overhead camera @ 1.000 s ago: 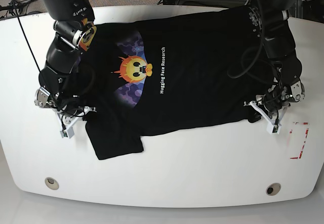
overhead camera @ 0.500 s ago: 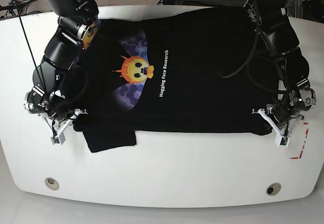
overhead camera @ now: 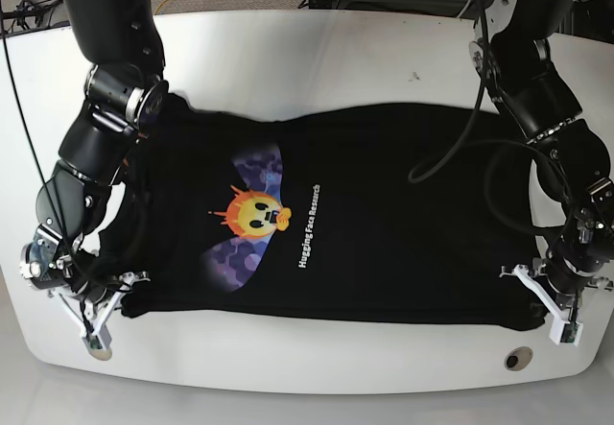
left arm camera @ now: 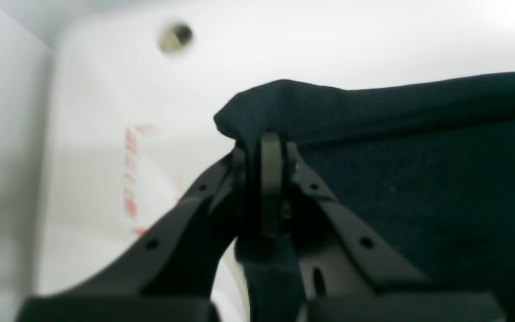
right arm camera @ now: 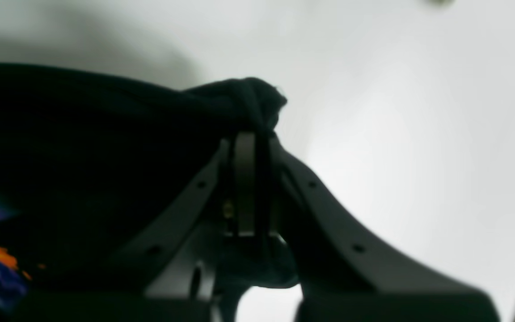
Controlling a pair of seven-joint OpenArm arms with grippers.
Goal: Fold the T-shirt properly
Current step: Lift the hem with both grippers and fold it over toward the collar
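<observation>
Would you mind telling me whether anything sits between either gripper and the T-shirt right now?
Nothing visible does. The left gripper is already shut on a bunched corner of the T-shirt, and the right gripper is shut on the opposite near corner. Only black cloth shows between the jaws in both wrist views, above bare white table.

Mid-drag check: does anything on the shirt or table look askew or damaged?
Nothing stands out. The T-shirt's near edge is held up off the table, each near corner pinched in an end effector, left and right.
</observation>
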